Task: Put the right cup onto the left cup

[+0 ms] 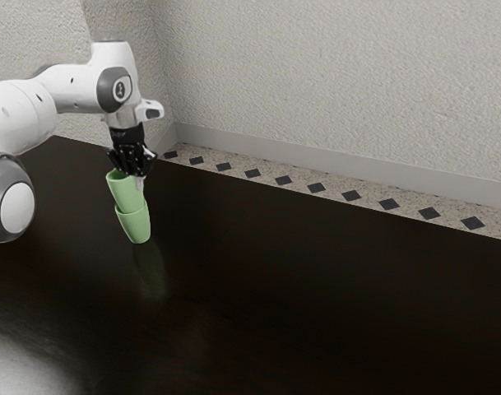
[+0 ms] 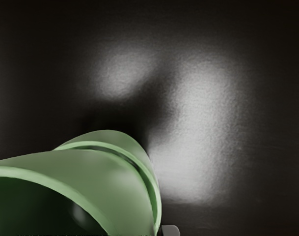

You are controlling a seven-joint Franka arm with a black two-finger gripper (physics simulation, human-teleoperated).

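Just above the stacked cups, my gripper [image 1: 133, 158] points down at the rim of the upper green cup [image 1: 127, 191]. That cup leans, with its lower part inside the lower green cup [image 1: 135, 225], which also looks tilted on the table. In the wrist view the upper cup [image 2: 102, 179] lies large and close at the lower left, its dark hollow showing. The rim of the lower cup [image 2: 112, 146] curves around it. A small grey part of the gripper [image 2: 170, 230] appears beside the cups. Whether it holds the cup is unclear.
The dark glossy table [image 1: 316, 296] stretches toward the exterior view's right and front. Behind its far edge lie a patterned floor strip [image 1: 299, 183] and a textured wall [image 1: 332, 82]. The white arm [image 1: 73, 89] comes in from the exterior view's left.
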